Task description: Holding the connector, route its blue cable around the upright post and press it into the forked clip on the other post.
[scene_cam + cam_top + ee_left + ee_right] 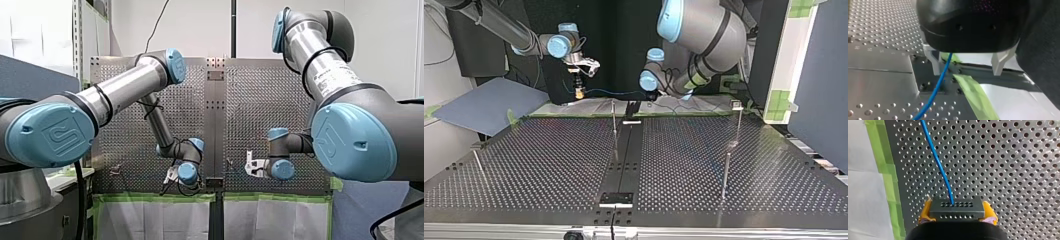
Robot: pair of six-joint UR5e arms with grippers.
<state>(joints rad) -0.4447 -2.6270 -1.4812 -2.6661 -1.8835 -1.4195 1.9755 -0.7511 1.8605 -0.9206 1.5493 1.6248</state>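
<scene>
In the right wrist view my right gripper (957,216) has its yellow pads (926,213) shut on a dark grey connector (957,207). A blue cable (936,162) leaves the connector's face and runs ahead over the perforated table. In the top view that cable (614,92) spans from my right gripper (580,89) across to my left gripper (651,95). My left gripper (966,71) is open; the blue cable (941,77) passes between its white fingers (934,62), close to one of them. A thin upright post (614,122) stands near the table's middle, and a post with a small clip head (737,106) at the top view's right.
Other thin posts stand at the top view's near right (725,172) and near left (479,165). Green tape (975,97) and white sheeting border the table edge below my left gripper. A blue-grey board (489,102) lies off the table at the top view's left.
</scene>
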